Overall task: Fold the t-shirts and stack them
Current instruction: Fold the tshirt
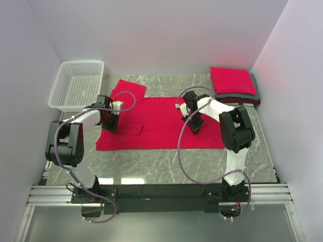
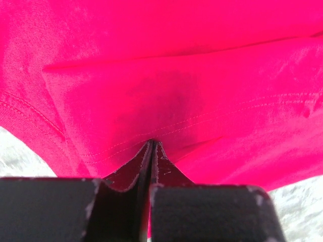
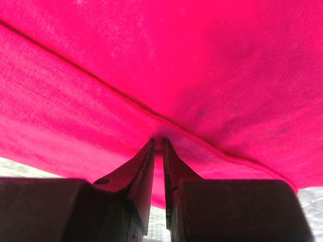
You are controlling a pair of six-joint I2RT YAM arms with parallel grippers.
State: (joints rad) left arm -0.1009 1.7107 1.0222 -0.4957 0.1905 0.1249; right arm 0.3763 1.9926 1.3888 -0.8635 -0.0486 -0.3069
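Lying flat across the middle of the grey marble table (image 1: 151, 164), the bright crimson cloth t-shirt (image 1: 161, 118) has its long axis running left to right, with one sleeve jutting toward the far wall at its left end. Bare marble runs along its near edge, and white walls (image 1: 151, 35) close in left, right and far. The left gripper (image 1: 110, 123) is pinched tight on a fold near the shirt's left edge. The right gripper (image 1: 196, 126) is clamped on a ridge of cloth right of centre. A white plastic lattice basket (image 1: 78, 85) stands far left, near the sleeve; a folded stack of crimson, grey and dark red shirts (image 1: 232, 80) sits far right
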